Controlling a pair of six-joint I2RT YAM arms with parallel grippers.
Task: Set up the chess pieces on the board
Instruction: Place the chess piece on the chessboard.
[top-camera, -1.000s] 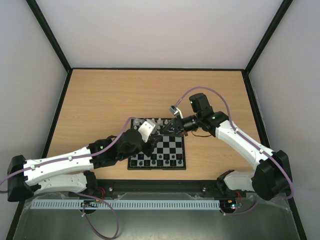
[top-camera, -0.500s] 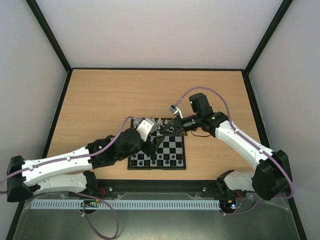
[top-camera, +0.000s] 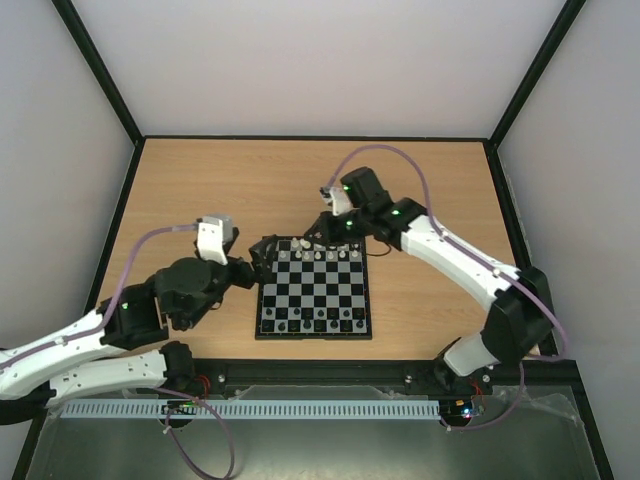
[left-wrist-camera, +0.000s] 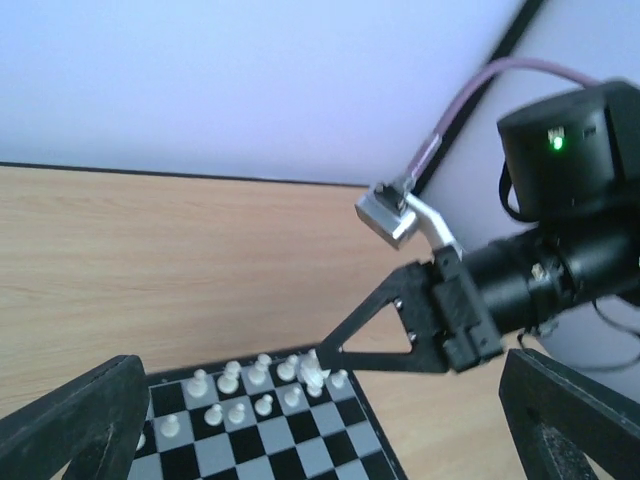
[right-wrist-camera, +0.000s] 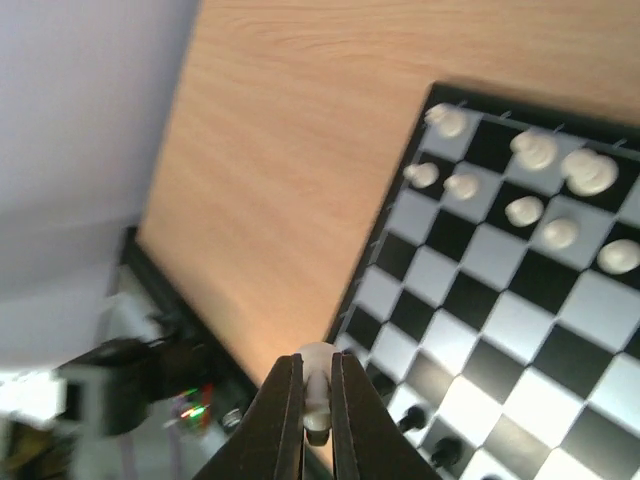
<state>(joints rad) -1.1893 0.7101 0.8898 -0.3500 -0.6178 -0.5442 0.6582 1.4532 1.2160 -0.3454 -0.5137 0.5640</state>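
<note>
The board (top-camera: 330, 290) lies at the table's middle, with whitish chess pieces (top-camera: 318, 255) in its two far rows. My right gripper (top-camera: 320, 231) hovers over the board's far edge, shut on one white chess piece (right-wrist-camera: 318, 392) that sits upright between the fingers (right-wrist-camera: 288, 400). The left wrist view shows that gripper (left-wrist-camera: 330, 355) with its piece (left-wrist-camera: 315, 375) just above the back row. My left gripper (top-camera: 260, 260) stands wide open and holds nothing, beside the board's far left corner. Its fingers (left-wrist-camera: 80, 425) frame the board (left-wrist-camera: 290, 450).
Small black pieces (top-camera: 318, 318) line the board's near rows and also show in the right wrist view (right-wrist-camera: 420, 420). Bare wooden table (top-camera: 200, 190) surrounds the board. Black-framed white walls (top-camera: 110, 230) bound the table at left, right and back.
My left gripper opened and drew back off the board to the left. My right gripper shut tight on a white piece and swung towards the board's far edge.
</note>
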